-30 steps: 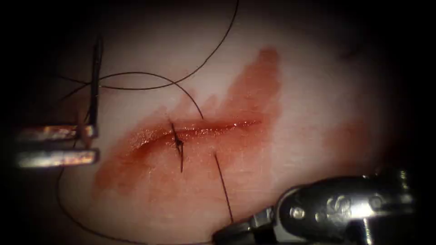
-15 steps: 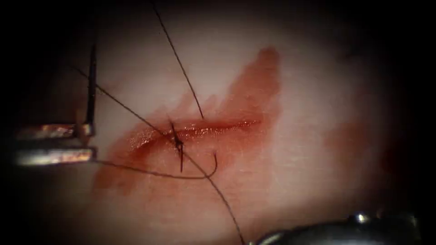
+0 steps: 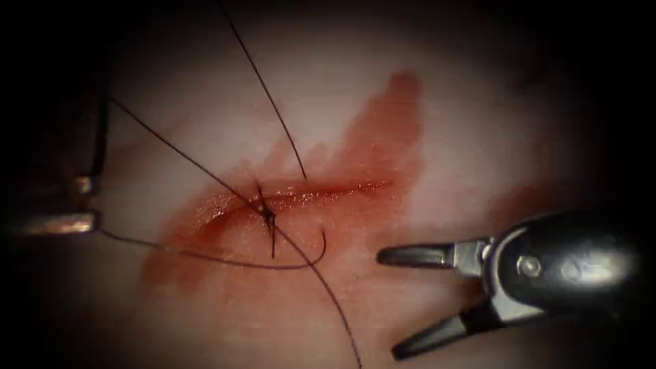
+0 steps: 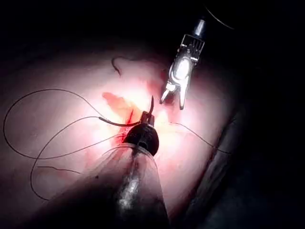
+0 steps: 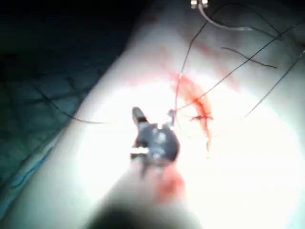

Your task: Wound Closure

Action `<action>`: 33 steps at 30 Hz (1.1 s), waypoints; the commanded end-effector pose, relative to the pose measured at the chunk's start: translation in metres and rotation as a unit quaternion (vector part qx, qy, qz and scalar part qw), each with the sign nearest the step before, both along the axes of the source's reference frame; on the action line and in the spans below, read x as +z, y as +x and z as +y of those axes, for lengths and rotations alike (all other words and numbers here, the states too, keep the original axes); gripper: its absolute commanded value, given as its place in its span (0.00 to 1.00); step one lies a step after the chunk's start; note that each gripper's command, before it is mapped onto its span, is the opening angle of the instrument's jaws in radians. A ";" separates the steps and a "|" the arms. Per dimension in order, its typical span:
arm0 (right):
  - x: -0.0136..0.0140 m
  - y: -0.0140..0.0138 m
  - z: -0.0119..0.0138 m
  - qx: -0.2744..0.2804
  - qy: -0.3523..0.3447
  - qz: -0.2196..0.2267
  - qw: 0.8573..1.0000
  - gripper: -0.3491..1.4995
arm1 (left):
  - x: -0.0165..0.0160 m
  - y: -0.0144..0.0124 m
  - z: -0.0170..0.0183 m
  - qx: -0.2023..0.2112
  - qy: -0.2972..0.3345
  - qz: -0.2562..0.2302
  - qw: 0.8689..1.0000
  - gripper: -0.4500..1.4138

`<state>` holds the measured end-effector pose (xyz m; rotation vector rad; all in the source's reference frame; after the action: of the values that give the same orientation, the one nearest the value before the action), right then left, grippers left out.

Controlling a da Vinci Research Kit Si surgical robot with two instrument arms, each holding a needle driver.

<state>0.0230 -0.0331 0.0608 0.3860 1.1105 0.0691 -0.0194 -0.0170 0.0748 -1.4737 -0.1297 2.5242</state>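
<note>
Risking a snag: your right tool [image 3: 393,304] hangs right of the cut [image 3: 301,197], jaws spread wide and holding nothing, with loose thread [image 3: 321,277] running just beside its tips. A careless closure there could catch a strand and drag on the stitch [image 3: 268,217] (my judgement only). Your left tool [image 3: 65,205] sits at the far left of the tissue [image 3: 478,123], pinching the needle [image 3: 101,137] low on its curve. The needle stands clear of the tissue.
</note>
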 end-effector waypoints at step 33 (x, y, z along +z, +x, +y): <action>0.0087 0.0040 -0.0034 -0.045 0.056 -0.059 0.996 0.00 | 0.0006 -0.0009 -0.0007 -0.005 0.001 0.004 1.000 0.00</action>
<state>0.0264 -0.0357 0.0693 0.5234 0.9717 0.0734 -0.0198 -0.0174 0.0748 -1.4584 -0.1189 2.5215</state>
